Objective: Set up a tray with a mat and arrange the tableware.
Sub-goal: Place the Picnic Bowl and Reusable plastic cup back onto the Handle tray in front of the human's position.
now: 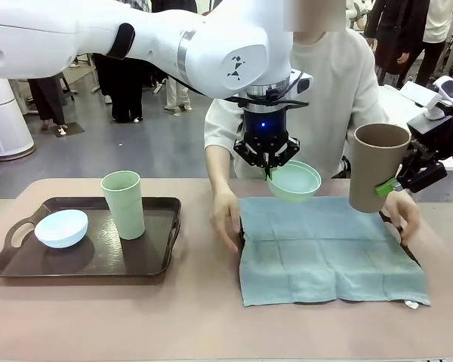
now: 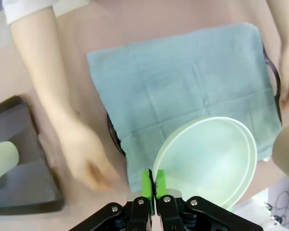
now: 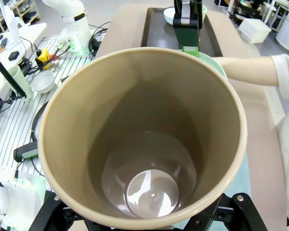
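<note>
Brown cup (image 3: pixel 144 144) pinched in right jaws; left jaws pinch mint bowl (image 1: pixel 294 182) above mat (image 1: pixel 328 253).

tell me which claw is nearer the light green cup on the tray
Left. The left claw, pinching the mint bowl by its rim, hangs over the mat, right of the light green cup; the right claw, gripping the brown cup, is farther right.

Bright light, soft shadows, glare inside brown cup (image 3: pixel 151 192), blurred hand (image 2: pixel 85 160)
</note>
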Available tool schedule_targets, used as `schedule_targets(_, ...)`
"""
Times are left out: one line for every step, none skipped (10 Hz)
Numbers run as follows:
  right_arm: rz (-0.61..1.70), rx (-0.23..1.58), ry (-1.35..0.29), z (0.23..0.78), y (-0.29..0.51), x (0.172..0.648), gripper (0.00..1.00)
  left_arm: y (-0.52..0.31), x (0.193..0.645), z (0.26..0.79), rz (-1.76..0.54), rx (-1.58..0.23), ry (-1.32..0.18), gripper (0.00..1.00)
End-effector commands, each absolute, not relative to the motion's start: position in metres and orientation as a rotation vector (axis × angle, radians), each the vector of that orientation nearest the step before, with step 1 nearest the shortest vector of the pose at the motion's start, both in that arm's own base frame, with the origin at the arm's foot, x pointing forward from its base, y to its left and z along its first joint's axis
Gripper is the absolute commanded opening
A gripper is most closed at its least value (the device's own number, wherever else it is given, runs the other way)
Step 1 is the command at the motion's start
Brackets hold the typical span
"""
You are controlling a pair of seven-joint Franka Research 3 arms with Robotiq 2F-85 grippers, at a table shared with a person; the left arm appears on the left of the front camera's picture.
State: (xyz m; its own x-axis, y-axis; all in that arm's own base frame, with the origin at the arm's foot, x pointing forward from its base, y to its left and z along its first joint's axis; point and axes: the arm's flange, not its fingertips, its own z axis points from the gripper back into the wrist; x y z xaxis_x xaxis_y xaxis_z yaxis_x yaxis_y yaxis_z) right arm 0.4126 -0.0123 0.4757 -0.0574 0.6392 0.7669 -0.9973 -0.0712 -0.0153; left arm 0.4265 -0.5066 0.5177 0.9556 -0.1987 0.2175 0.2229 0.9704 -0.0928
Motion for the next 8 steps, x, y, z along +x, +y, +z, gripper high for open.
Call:
schedule_targets(1.536,0.690,-0.668,0.4771,-0.0113,0.4153,0.23,-0.5053,0.4261,0.5191,-0.215,-0.134,-0.206,0.00)
schedule_targets(1.536,0.690,-0.668,0.4771,-0.0113,0.4153,0.23,-0.5053,0.4261,0.5191,-0.215,-0.134,-0.206,0.00)
schedule_targets(1.536,0.690,-0.668,0.4771,-0.0113,0.4153,0.23,-0.5053,0.4261,0.5191,-0.215,-0.134,-0.206,0.00)
schedule_targets(1.536,0.690,-0.668,0.4771,-0.0113,0.4153,0.23,-0.5053,0.4261,0.5191,-0.215,-0.134,-0.206,0.00)
schedule_targets(1.536,0.690,-0.668,0.4771,-0.0113,0.4153,0.23,-0.5053,0.4261,0.5191,-0.215,-0.134,-0.206,0.00)
schedule_targets(1.536,0.690,-0.668,0.4771,-0.0113,0.4153,0.23,-0.5053,0.4261,0.5191,-0.215,-0.134,-0.206,0.00)
schedule_targets(1.536,0.690,-0.668,0.4771,-0.0113,0.4153,0.23,-0.5053,0.4261,0.5191,-0.215,-0.134,-0.206,0.00)
schedule_targets(1.536,0.690,-0.668,0.4771,-0.0113,0.4153,0.23,-0.5053,0.4261,0.5191,-0.215,-0.134,-0.206,0.00)
